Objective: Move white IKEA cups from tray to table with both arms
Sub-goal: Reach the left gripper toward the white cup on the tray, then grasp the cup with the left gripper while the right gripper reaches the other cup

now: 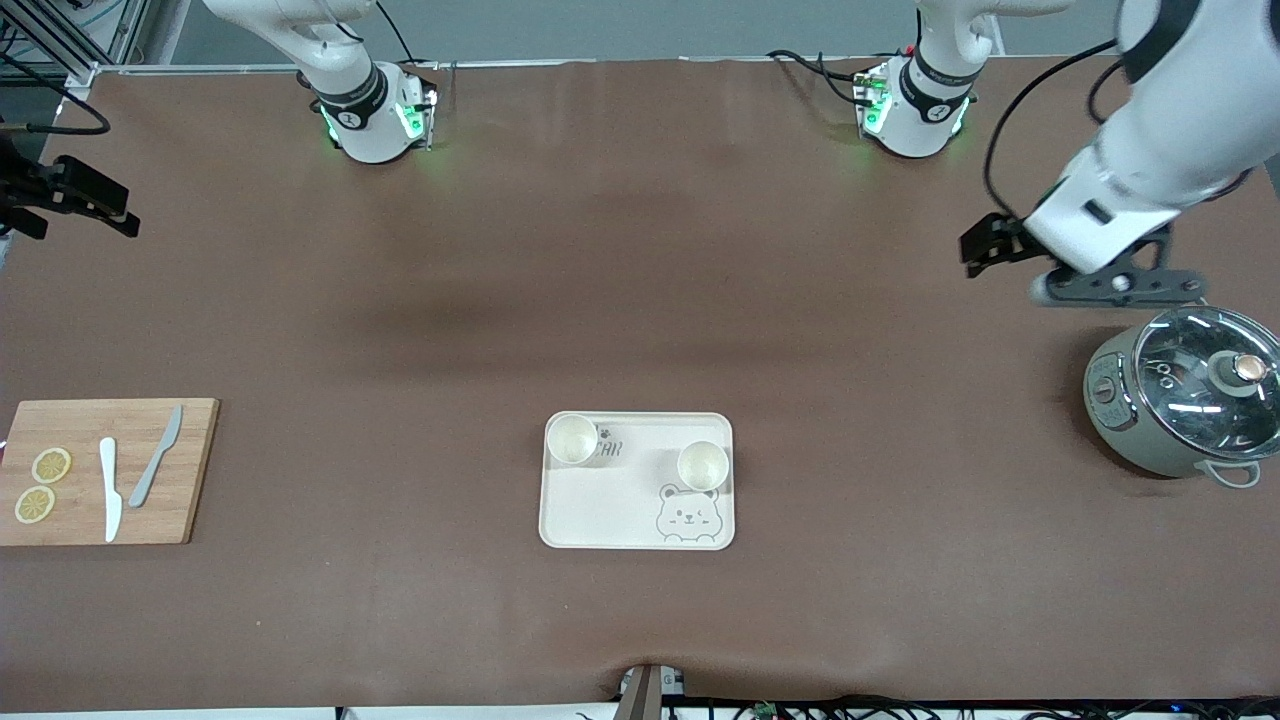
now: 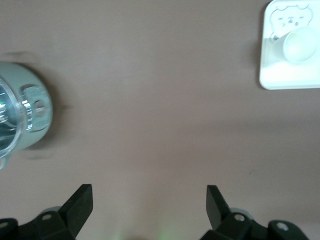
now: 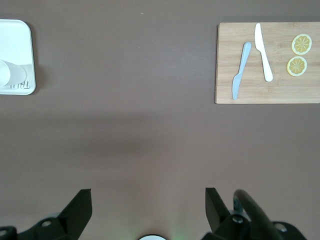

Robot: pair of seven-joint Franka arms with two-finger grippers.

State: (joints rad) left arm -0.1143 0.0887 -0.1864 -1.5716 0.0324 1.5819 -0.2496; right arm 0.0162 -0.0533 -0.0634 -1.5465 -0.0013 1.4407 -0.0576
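Two white IKEA cups stand upright on the cream bear tray (image 1: pixel 600 505) in the middle of the table. One cup (image 1: pixel 572 438) is in the tray corner toward the right arm's end. The other cup (image 1: pixel 702 464) is just above the bear drawing; it also shows in the left wrist view (image 2: pixel 300 44). My left gripper (image 1: pixel 988 245) is open and empty in the air over bare table beside the pot; its fingers (image 2: pixel 80 205) stand wide apart. My right gripper (image 1: pixel 85 197) is open and empty over the table edge at the right arm's end, and its wrist view shows a tray corner (image 3: pixel 17 55).
A grey-green electric pot with a glass lid (image 1: pixel 1185 402) stands at the left arm's end. A wooden cutting board (image 1: pixel 105 470) with two knives and two lemon slices lies at the right arm's end. Brown table mat (image 1: pixel 640 280) stretches between tray and arm bases.
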